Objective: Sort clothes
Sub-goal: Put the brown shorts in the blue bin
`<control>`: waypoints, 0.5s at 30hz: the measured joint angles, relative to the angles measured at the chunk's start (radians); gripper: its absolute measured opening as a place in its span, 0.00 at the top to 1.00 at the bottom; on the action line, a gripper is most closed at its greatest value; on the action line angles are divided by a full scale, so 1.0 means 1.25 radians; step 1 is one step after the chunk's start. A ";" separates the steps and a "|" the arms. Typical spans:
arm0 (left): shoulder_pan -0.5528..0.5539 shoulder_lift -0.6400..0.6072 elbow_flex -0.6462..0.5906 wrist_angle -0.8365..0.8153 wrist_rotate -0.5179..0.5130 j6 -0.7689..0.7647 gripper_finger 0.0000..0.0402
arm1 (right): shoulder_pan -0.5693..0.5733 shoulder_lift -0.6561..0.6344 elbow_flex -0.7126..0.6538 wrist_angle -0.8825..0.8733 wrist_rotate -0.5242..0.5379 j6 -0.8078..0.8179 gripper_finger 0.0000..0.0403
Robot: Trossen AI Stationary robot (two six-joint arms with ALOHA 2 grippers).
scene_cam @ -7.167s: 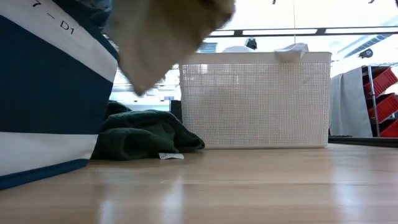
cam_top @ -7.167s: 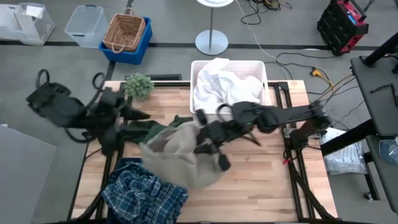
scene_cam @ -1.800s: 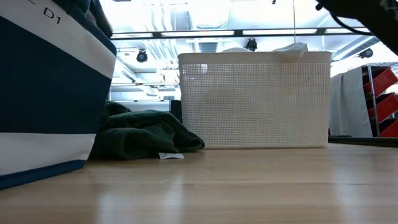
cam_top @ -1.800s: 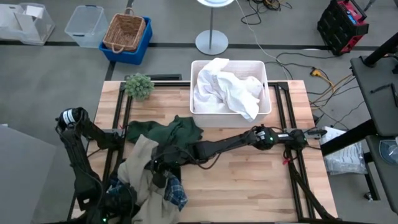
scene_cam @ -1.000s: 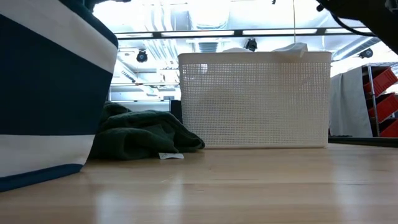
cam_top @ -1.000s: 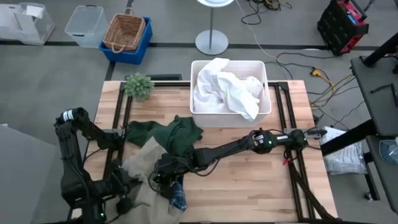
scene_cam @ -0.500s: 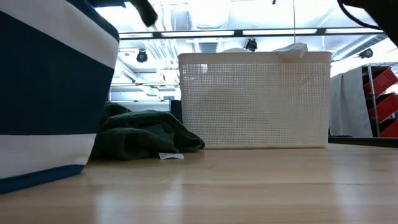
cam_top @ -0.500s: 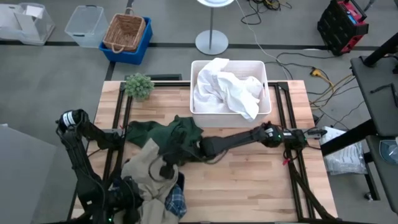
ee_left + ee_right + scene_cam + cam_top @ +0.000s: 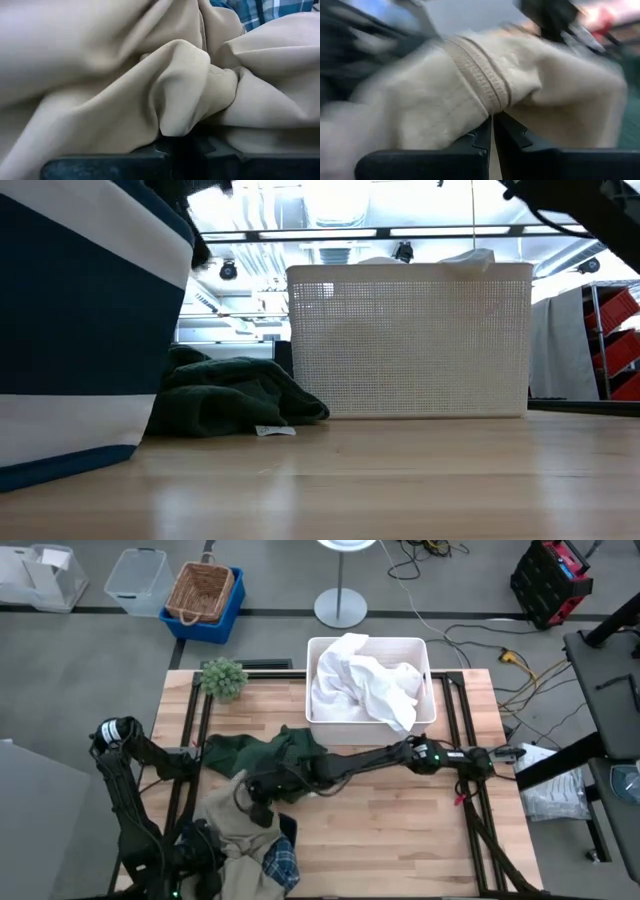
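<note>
A khaki tan garment lies bunched at the table's front left, partly over a blue-and-white plaid garment. My left gripper is shut on the khaki cloth at its near-left part. My right gripper, reaching across from the right, is shut on its far part. A dark green garment lies crumpled on the table behind them. White clothes fill the white bin. In the low view a navy-and-white cloth fills the left side. My left gripper pinches a bunched fold of the khaki garment between its two fingers, several layers gathered together. The fingers slant down onto it. The cloth around the fold is slack and rumpled, with plaid showing beyond it. My right gripper pinches the khaki garment at a ribbed, stitched band between its two fingers. The fingers come from the table's right side, slanting slightly down. The cloth drapes away on both sides of the fingers, and its lower part lies on the pile.
A small green plant stands at the table's far left corner. The white bin stands at the far middle. Bare wood lies on the right half of the table.
My right gripper has gone down and to the left, drawing its part of the khaki garment with it. My left gripper has sunk at the front left corner, now shut on the cloth. The khaki garment has bunched up between them.
</note>
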 joint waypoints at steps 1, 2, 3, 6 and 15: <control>0.000 0.000 0.009 -0.012 0.000 -0.002 1.00 | 0.008 -0.006 0.000 0.027 -0.012 0.000 0.97; 0.000 0.001 0.021 -0.029 -0.003 -0.004 1.00 | 0.016 -0.013 0.001 0.040 -0.024 0.001 0.97; 0.000 0.001 0.035 -0.049 -0.009 -0.005 1.00 | 0.025 -0.018 0.002 0.047 -0.037 0.001 0.97; 0.000 0.001 0.092 -0.141 -0.035 -0.008 1.00 | 0.054 -0.017 0.002 0.090 -0.080 -0.009 0.97; 0.002 0.002 0.246 -0.381 -0.038 0.024 1.00 | 0.118 -0.008 -0.001 0.117 -0.093 -0.129 0.97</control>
